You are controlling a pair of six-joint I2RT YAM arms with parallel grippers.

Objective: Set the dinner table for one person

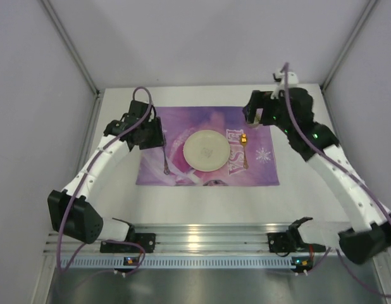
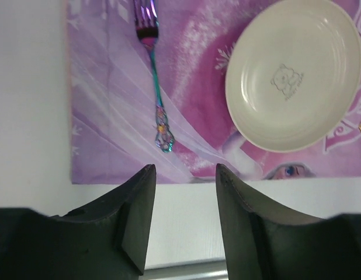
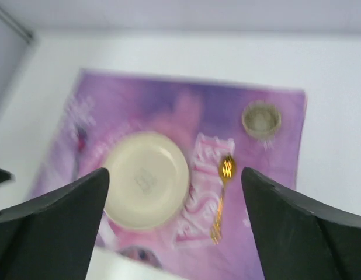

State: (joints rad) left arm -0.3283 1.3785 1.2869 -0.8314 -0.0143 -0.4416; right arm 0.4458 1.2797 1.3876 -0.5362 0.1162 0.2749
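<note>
While left fingers (image 2: pixel 139 216) and right fingers (image 3: pixel 58 216) both hang spread, empty, surface (image 1: pixel 202 202) lies beneath. Ahead of left fingers: fork (image 2: pixel 152 76), handle nearest, axis running away, left arm nearer; spoon (image 3: pixel 221 195) ahead of right.

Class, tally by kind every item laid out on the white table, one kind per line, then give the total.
Purple placemat: 1
Cream plate: 1
Iridescent fork: 1
Gold spoon: 1
Small round cup: 1
Total: 5
</note>
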